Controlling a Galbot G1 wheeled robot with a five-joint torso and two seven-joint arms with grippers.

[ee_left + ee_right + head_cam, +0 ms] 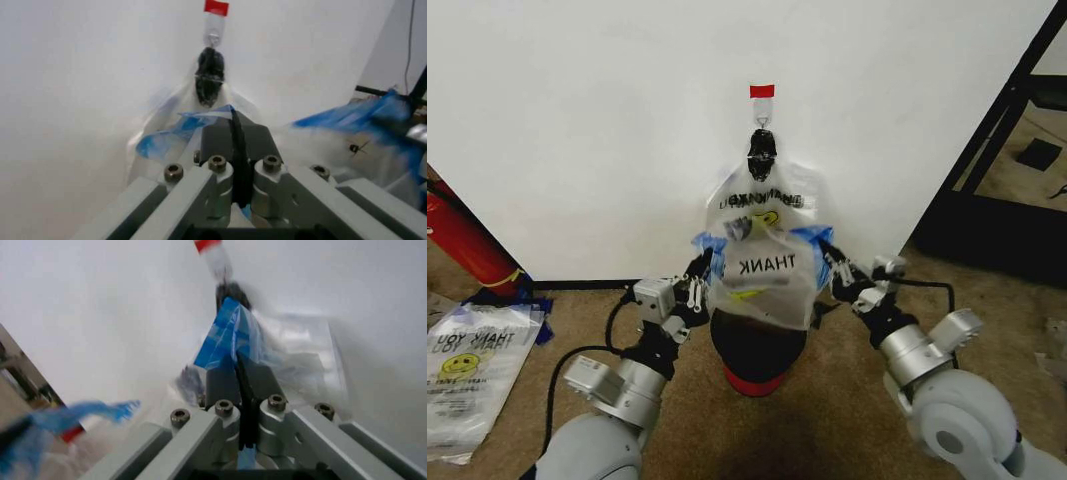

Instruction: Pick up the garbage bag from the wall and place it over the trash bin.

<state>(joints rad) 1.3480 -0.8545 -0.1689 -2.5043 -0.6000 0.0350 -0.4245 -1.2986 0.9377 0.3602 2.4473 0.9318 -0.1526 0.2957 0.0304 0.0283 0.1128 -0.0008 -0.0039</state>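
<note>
The wall [607, 130] is seen behind everything in the head view, with a black baseboard along its foot and a red tape tab [762, 91] holding a metal hook near the middle. The garbage bag [762, 270] is held spread between the two arms, in front of the wall and just above the trash bin [759, 350], whose dark body is partly covered by the bag's lower edge; whether the bag already reaches inside the bin cannot be told. What the bin contains is hidden. More bags [762, 195] are bunched under a black clip [762, 155] on the hook, right behind the held bag. The left gripper [702, 262] is clamped on the bag's left blue strip, and the right gripper [835, 262] is clamped on the right one. In the left wrist view the closed fingers [223, 145] are shown pinching blue plastic, with the other strip visible farther off. The right wrist view is blurred, yet blue film is seen pressed between shut fingers [223, 382]. A flat stack of bags [472, 360] lies on the carpet at the left, cut off by the edge.
</note>
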